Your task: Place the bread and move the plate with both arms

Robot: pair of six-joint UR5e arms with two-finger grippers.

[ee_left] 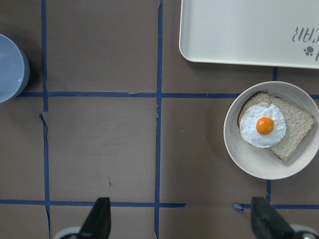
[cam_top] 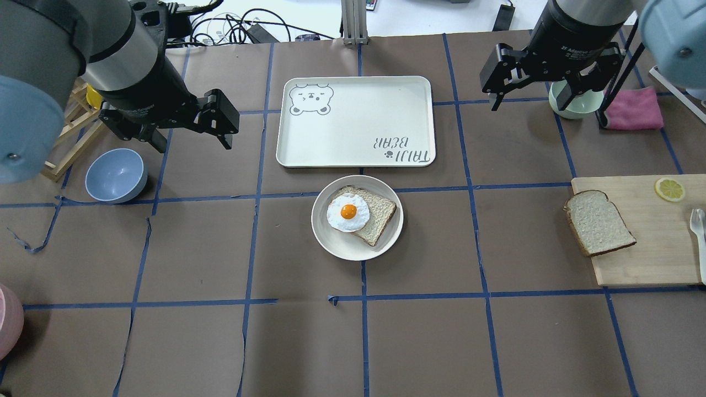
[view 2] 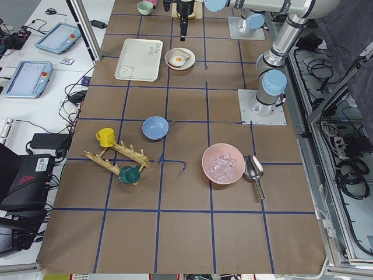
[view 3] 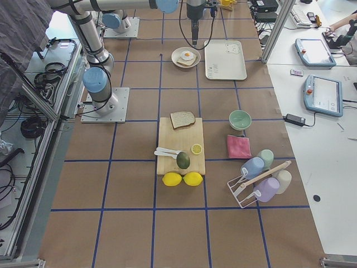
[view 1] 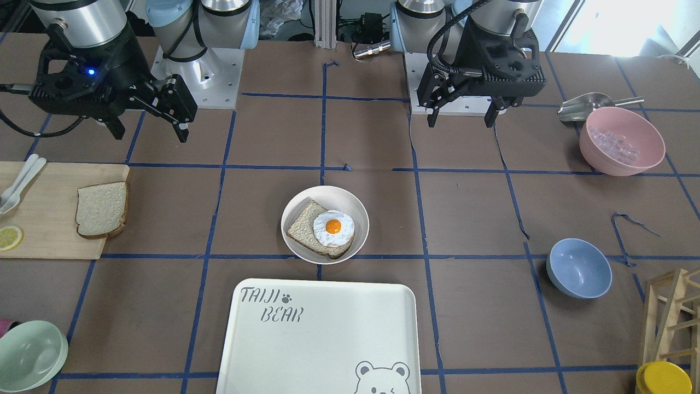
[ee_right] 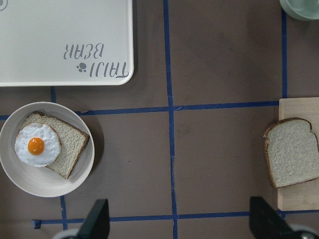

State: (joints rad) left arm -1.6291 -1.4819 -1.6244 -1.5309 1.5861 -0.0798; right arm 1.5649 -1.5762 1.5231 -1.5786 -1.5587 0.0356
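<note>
Firstly, bread (cam_top: 598, 221): laid flat on the wooden cutting board (cam_top: 651, 259) at the robot's right end of the bench, one crust edge carried slightly over the board's inner edge; well apart from the plate and touched by neither arm.
Plate (cam_top: 331, 245): set at the middle of the bench, just beside the near long edge of the bear-printed tray (cam_top: 353, 138); a second slice (cam_top: 380, 215) topped by a fried egg (cam_top: 348, 212) is held in it.
Left end effector (view 1: 460, 121): held above the bench with fingers spread wide, nothing gripped; the plate is seen ahead and to one side in its wrist view.
Right end effector (view 1: 150, 135): likewise spread open and empty, raised over the bench between the plate and the board.
Board contents: a lemon slice (cam_top: 669, 189) is placed near the middle of the far edge, and white cutlery is seen across the middle.
Blue bowl (cam_top: 116, 175): stood upright on the robot's left side.
Pink bowl (view 1: 622, 141): filled with clear cubes, a metal scoop (view 1: 585, 106) laid just beside it.
Pale green bowl (view 1: 30, 355): stood next to a pink cloth (cam_top: 634, 108).
</note>
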